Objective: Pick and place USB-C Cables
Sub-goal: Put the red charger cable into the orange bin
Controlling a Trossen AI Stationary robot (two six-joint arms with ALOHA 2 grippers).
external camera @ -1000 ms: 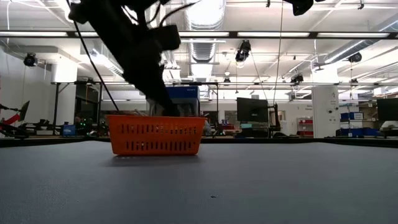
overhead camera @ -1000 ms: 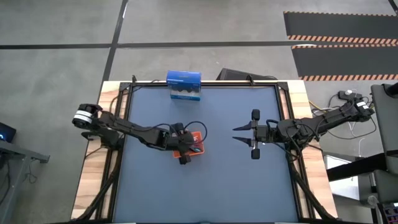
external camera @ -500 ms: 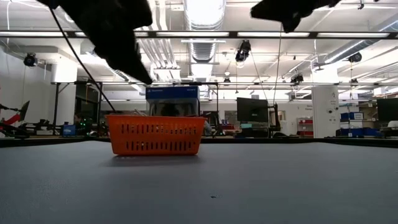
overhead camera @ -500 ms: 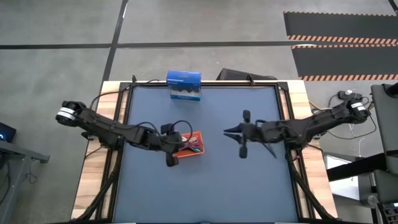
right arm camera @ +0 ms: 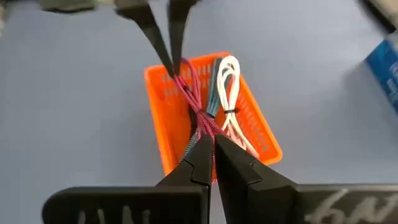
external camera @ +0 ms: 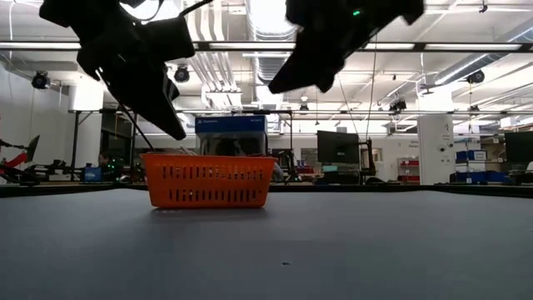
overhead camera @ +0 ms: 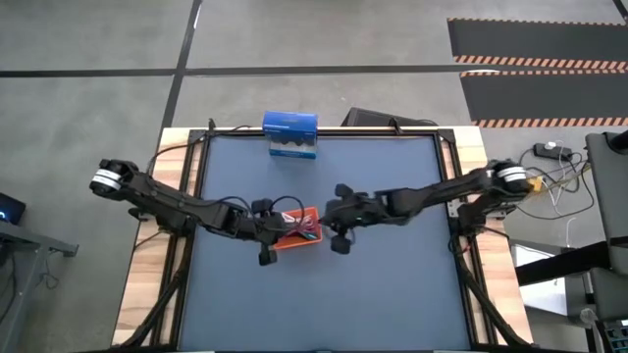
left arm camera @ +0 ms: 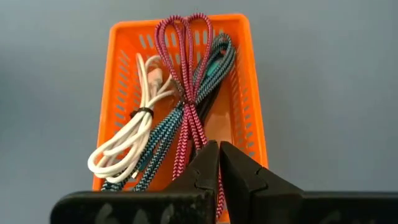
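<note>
No text, label, brand, number or sign can be read anywhere in these views. The blue box (overhead camera: 290, 134) at the far edge of the table (overhead camera: 392, 284) carries a pale band along its top, but whatever is printed there is too small to make out. The same box behind the orange tray (external camera: 208, 180) in the low view shows a light strip that cannot be read either.

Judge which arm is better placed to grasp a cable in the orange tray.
Left, probably. In the low view the left gripper hangs just above the orange tray, its shut tips near the red cable; the right gripper, also shut, sits higher.
</note>
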